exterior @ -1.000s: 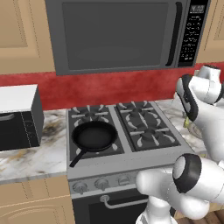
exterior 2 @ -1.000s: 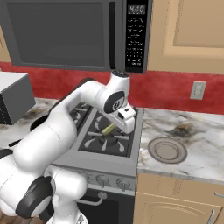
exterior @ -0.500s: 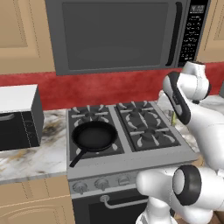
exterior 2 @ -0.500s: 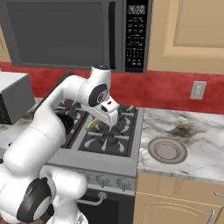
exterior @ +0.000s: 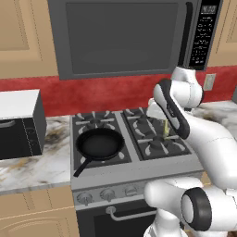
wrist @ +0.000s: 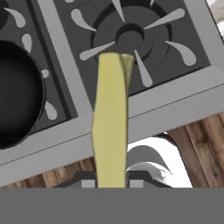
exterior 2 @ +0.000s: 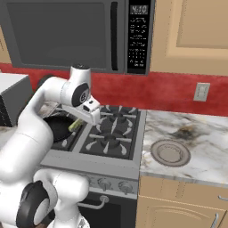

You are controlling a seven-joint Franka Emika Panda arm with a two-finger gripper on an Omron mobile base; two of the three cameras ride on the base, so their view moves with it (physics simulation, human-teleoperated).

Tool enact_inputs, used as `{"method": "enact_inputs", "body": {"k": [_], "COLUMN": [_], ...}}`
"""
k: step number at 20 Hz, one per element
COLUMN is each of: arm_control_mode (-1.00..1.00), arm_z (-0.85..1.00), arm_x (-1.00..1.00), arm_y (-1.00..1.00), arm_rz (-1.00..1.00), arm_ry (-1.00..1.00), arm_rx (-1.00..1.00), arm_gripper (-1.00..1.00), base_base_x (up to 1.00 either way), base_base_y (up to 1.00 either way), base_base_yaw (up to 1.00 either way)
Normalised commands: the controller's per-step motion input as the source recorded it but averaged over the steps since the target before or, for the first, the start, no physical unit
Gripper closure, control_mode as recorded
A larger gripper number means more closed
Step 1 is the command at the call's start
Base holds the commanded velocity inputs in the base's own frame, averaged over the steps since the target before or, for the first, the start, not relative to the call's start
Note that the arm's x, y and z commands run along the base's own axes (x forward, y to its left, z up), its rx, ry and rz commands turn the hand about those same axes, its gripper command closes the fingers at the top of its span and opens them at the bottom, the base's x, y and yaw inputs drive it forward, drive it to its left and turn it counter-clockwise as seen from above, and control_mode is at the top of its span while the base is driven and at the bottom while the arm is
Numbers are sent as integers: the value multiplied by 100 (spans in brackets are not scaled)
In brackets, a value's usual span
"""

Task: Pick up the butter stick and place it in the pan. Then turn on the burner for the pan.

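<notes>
Microwave [exterior: 125,39]: large, dark, mounted above the stove between tan cabinets.

Stove [exterior: 132,159]: grey, four gas burners, knobs along its front edge.

Toaster oven [exterior: 18,122]: on the marble counter [exterior: 32,162] left of the stove.

Pan [exterior: 100,144]: black, empty, seated on the front-left burner, handle pointing toward the front-left.

Plate [exterior 2: 170,152]: flat grey, on the counter right of the stove.

Burner [wrist: 129,37]: front-right one, directly beneath my hand in the hand view.

My gripper [exterior: 163,126]: raised over the right half of the stove, narrowed tight on the butter.

Butter stick [wrist: 110,127]: pale yellow bar, clamped between my fingers, hanging lengthwise above the front-right burner, to the right of the pan and not yet over it.
</notes>
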Motion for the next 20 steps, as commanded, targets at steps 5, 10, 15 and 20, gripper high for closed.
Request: {"method": "enact_inputs", "body": {"k": [5,10,15,20], "arm_control_mode": [-100,-100,-100,-100], "arm_z": [1,0,0,0], "arm_x": [0,0,0,1], "arm_y": [74,72,70,65], "arm_rz": [10,9,10,10], "arm_ry": [0,2,4,3], "arm_rx": [0,0,0,0], "arm_gripper": [100,100,100,100], "base_base_x": [0,0,0,0], "base_base_y": [0,0,0,0], "base_base_yaw": [0,0,0,0]}}
